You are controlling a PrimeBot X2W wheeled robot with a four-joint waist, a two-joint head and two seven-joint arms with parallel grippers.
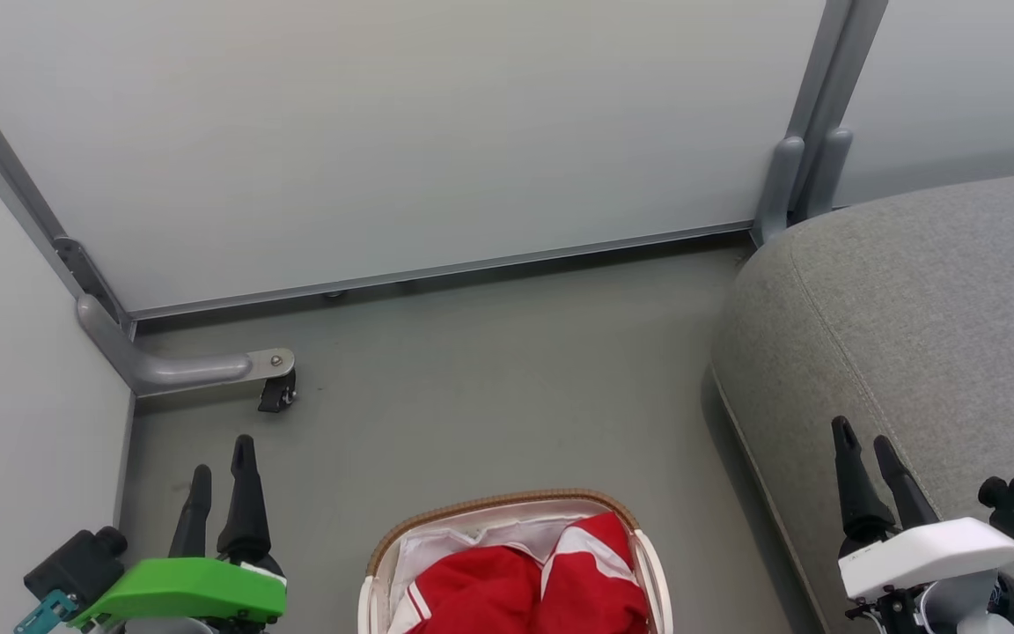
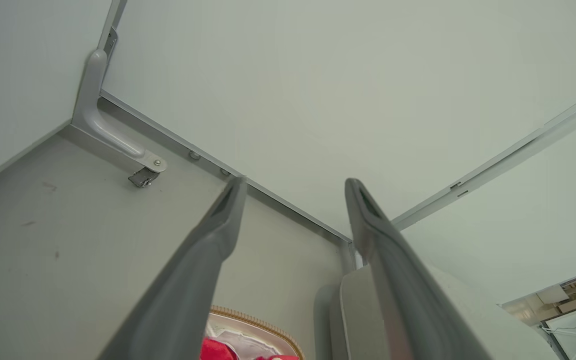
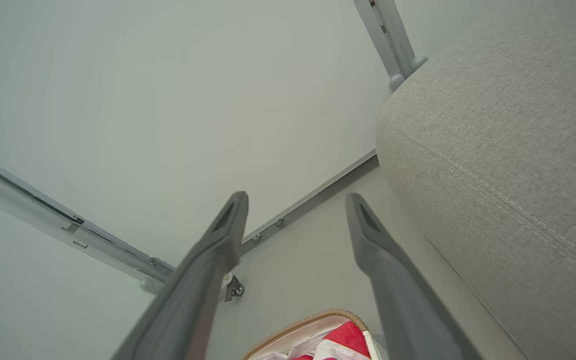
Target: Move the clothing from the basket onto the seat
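on the floor (image 1: 489,379) before you, the basket (image 1: 507,498) held the red clothing (image 1: 507,586), so no step was done yet. your left gripper (image 1: 222,456) and right gripper (image 1: 862,431) stood wide and empty. next, i think, you needed to lower one into the cloth, then carry it to the seat (image 1: 929,299) at your right.

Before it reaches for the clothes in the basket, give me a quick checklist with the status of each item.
1. Left gripper open and empty: ok.
2. Right gripper open and empty: ok.
3. Red clothing lying in the basket, uncovered from above: ok.
4. Whole basket in the head view: not ok, its near part is cut off by the bottom edge.
5. How many pieces it holds: cannot tell.
6. Grey seat beside the basket on the robot's right, apart from it: ok.
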